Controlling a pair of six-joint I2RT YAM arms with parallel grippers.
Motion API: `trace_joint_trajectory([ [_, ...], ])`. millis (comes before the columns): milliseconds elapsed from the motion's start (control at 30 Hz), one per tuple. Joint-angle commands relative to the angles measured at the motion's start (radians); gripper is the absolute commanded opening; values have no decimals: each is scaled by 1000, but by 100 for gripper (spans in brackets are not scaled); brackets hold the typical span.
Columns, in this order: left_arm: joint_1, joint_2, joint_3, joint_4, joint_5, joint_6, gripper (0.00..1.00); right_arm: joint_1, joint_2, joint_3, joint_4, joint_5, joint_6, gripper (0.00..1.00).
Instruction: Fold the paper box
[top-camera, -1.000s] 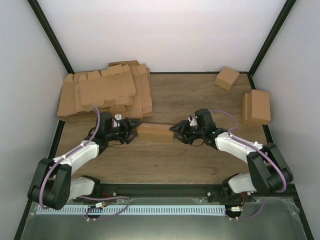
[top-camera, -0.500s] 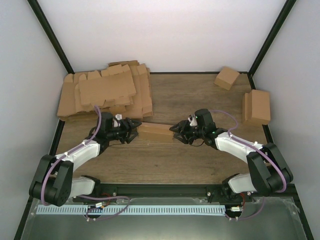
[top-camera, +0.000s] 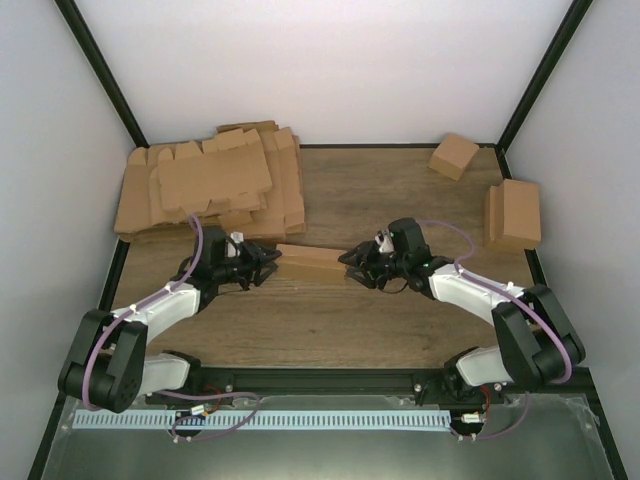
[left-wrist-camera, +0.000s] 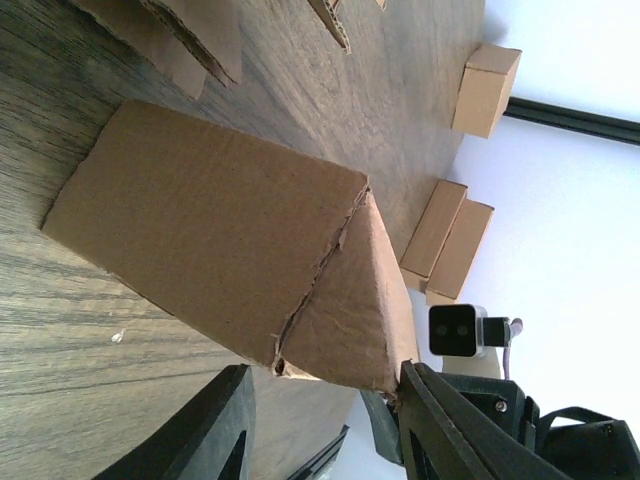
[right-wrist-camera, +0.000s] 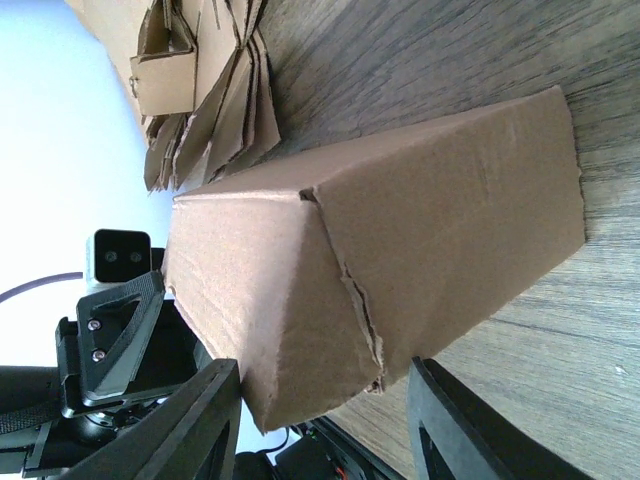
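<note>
Since a second ago the left gripper (top-camera: 268, 257) has drawn its fingers closer together at the left end of the plain brown, folded cardboard paper box (top-camera: 308, 258). That end now sits slightly farther back. The box lies on the wooden table (top-camera: 330, 320), its long axis running left to right with one end pointing at each gripper. The right gripper (top-camera: 350, 262) meets the right end. Both pairs of jaws stand partly apart at the ends, and whether either presses the cardboard cannot be told. The box's faces are plain brown.
</note>
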Motion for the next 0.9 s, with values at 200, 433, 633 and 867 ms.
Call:
trace_joint_trajectory([
  [200,3,6,-35,4,-28,5,35,6,44,11,-4,7,-20,39],
  [433,3,15,-56,16,-31,8,30,6,59,-15,12,16,-24,38],
  [633,2,38,-57,28,-26,14,26,5,92,-23,27,12,-31,33],
  [867,2,34,-55,17,-25,17,23,5,96,-19,21,16,-37,32],
])
